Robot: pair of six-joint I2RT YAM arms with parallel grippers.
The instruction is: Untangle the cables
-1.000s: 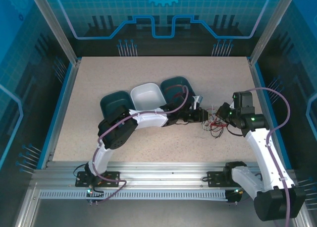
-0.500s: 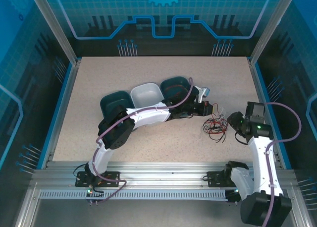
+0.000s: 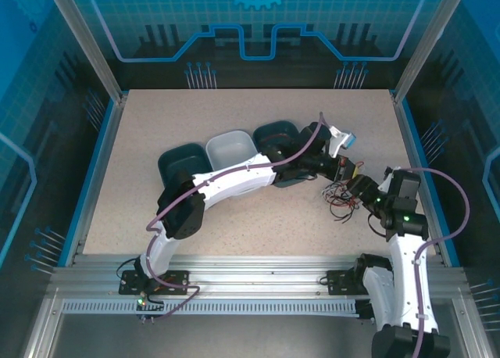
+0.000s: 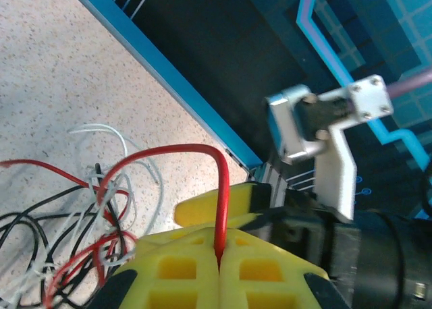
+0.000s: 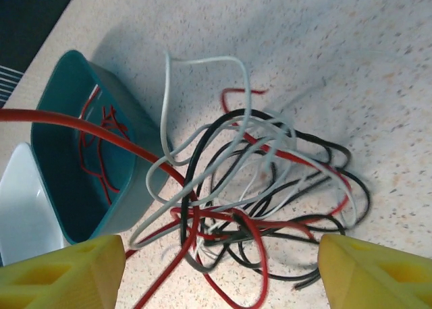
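Left tool (image 4: pixel 219 263) clamped on red cable (image 4: pixel 202 149), pulled up, likely to draw it from tangle (image 5: pixel 263 187) on table (image 5: pixel 351 52) beside teal bin (image 5: pixel 135 181). Right tool (image 5: pixel 221 258) gaped wide over tangle, holding nothing.

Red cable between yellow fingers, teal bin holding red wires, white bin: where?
red cable (image 4: pixel 221 201), left wrist view, upright stretch.
teal bin (image 5: pixel 57 174), right wrist view, red wires inside.
white bin (image 3: pixel 232 148), top external view, bare floor.
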